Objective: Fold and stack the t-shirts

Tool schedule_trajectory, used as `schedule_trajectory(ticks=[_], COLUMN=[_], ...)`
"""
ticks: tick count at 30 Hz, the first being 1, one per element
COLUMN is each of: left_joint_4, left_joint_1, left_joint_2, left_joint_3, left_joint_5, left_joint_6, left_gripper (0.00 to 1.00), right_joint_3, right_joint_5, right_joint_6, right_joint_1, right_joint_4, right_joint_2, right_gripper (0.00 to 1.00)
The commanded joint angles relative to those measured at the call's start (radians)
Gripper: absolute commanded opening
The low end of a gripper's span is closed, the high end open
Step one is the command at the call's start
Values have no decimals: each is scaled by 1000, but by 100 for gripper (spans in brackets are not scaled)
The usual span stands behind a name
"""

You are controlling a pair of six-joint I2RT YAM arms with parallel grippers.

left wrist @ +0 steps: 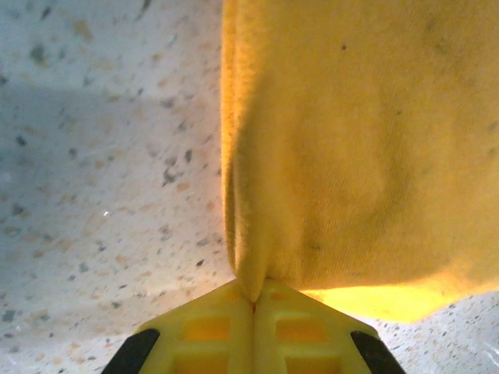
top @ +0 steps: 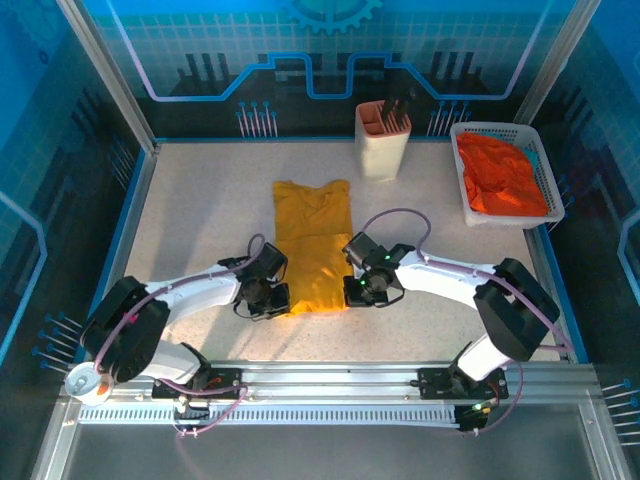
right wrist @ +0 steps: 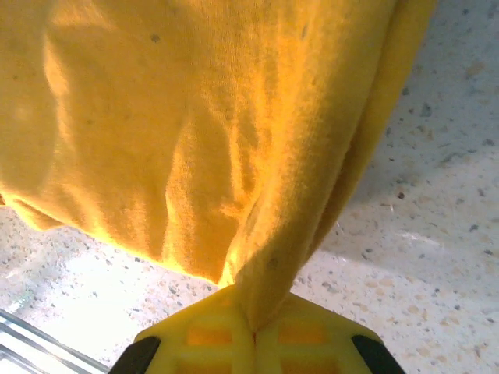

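- At lower centre, the left gripper [left wrist: 253,300] was seen clenched on the near-left corner of the mustard-yellow t-shirt [top: 312,240]. The right gripper [right wrist: 253,327] was clenched on the near-right corner.
- In mid-frame, that shirt was laid as a narrow lengthwise strip on the table [top: 200,200]. A first crosswise fold was judged already done.
- At upper right, the orange-red t-shirt [top: 500,178] was found crumpled in the white mesh basket [top: 495,128], unfolded and unstacked.
- The yellow shirt's sleeves could not be made out, and in the top view the pinched corners were covered by the wrists.
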Motion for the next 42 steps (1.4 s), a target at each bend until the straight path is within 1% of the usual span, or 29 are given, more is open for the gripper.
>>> schedule_trajectory(ticks=[1, 9, 14, 20, 22, 25, 28, 31, 34, 42], left_joint_4=[8, -24, -43, -143, -182, -212, -226, -234, -246, -221], left_joint_1=[-26, -101, -177, -243, -245, -245, -245, -241, -230, -102], left_joint_2=[-43, -156, -263, -415, -457, -482, -466, -431, -398, -318], left_joint_3=[-45, -97, -139, -103, -79, -40, 19, 79, 143, 258], left_joint_5=[14, -16, -38, -80, -101, -123, -133, -157, -188, -169], left_joint_6=[-26, -104, -192, -283, -298, -305, -281, -243, -222, -143], left_gripper=[0, 0, 0, 0, 0, 0, 0, 0, 0, 0], right_joint_3=[-37, -117, -163, -168, -148, -104, -46, 31, 71, 164], right_joint_5=[18, 10, -2, 36, 58, 98, 113, 124, 122, 59], right_joint_6=[-13, 14, 68, 133, 136, 133, 118, 94, 71, -30], right_joint_1=[-8, -7, 14, 53, 54, 49, 31, 6, -21, -116], right_joint_4=[-64, -67, -68, -126, -156, -195, -210, -239, -238, -194], right_joint_2=[-32, -132, -222, -347, -385, -422, -429, -402, -377, -288], right_gripper=[0, 0, 0, 0, 0, 0, 0, 0, 0, 0])
